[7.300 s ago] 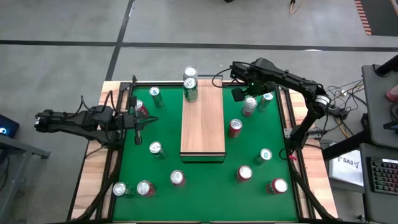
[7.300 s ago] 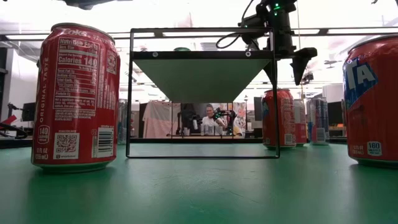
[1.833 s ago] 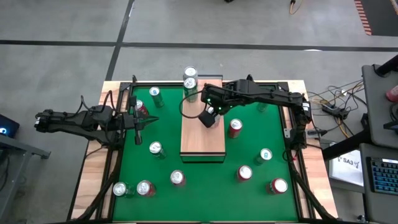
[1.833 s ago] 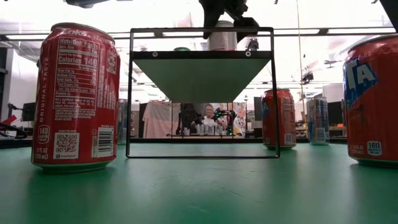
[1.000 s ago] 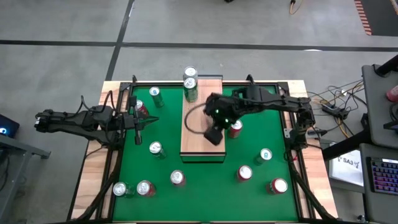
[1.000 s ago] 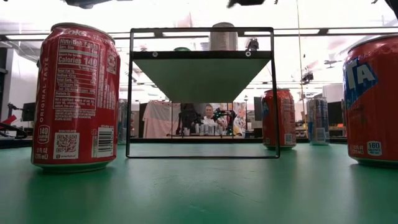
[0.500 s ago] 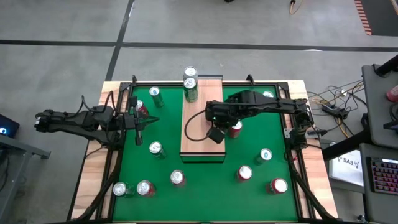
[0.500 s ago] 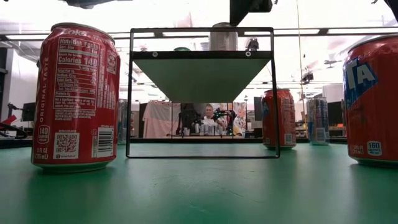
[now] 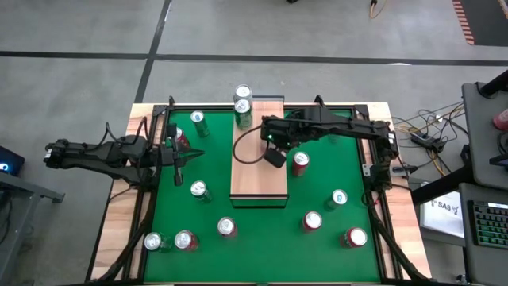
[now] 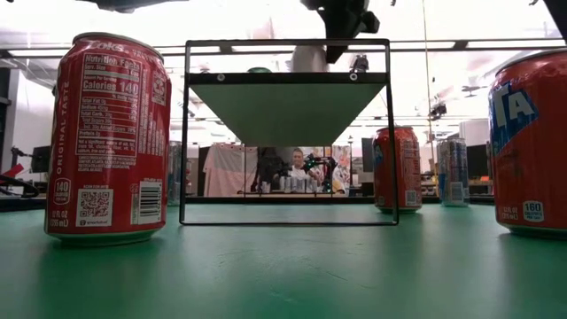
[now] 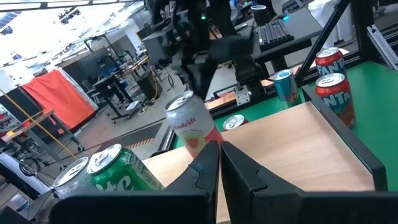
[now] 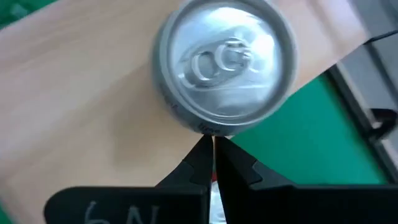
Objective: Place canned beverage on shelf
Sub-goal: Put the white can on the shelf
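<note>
Nearest to the low camera, two red cans (image 10: pixel 111 137) stood on the green worktop (image 9: pixel 333 230), one at either side, and behind them rose the shelf (image 10: pixel 288 78) on its dark frame. At mid-depth the left gripper (image 11: pixel 220 149) waited off the shelf's left side, its fingers pressed together on nothing. Over the board hung the right gripper (image 12: pixel 213 144), its fingers likewise closed to a single point and empty, the tips just beside the rim of the canned beverage (image 12: pixel 224 68) and above it, not around it. That can stood upright on the shelf's wood, free of any grip, so the placing looked done. Judged by its look, it was a thin-walled aluminium can: smooth, slippery at the curved wall, easily dented by a hard squeeze, and top-heavy enough to tip if nudged at the lid; whether it was full could not be told. Any fresh hold would best go across the middle of the wall, from both sides. Farther along the board stood one green can and one silver can
</note>
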Robot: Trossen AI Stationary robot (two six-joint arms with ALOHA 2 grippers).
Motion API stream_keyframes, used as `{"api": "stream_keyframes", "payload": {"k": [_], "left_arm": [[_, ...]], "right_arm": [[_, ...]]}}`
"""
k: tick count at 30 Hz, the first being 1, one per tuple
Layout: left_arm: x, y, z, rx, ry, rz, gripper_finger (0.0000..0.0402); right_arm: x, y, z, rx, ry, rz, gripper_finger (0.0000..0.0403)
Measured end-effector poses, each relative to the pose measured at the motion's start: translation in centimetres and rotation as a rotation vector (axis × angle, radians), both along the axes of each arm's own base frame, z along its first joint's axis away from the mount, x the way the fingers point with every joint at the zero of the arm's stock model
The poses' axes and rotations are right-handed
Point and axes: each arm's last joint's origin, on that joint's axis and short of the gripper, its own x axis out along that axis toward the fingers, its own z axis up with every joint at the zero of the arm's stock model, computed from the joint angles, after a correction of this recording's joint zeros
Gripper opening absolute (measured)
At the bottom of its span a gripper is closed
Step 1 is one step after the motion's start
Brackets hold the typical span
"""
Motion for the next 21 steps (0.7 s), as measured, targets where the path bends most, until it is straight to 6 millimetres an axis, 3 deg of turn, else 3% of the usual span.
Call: {"api": "stream_keyframes", "payload": {"k": [5,11,21], "left_arm": [[0.0,0.0,0.1,-0.001,-0.007,0.000,0.0000],[0.0,0.0,0.0,-0.006,-0.007,0.000,0.0000],[0.0,0.0,0.0,-0.006,-0.007,0.000,0.0000]], "right_arm": [[-0.1,-0.9,0.0,0.006,0.008,0.002,0.0009],[0.0,-0.1,-0.1,0.126,-0.010,0.030,0.0009],[1.0,0.4,0.2,0.099,-0.098,0.106,0.0009]]}}
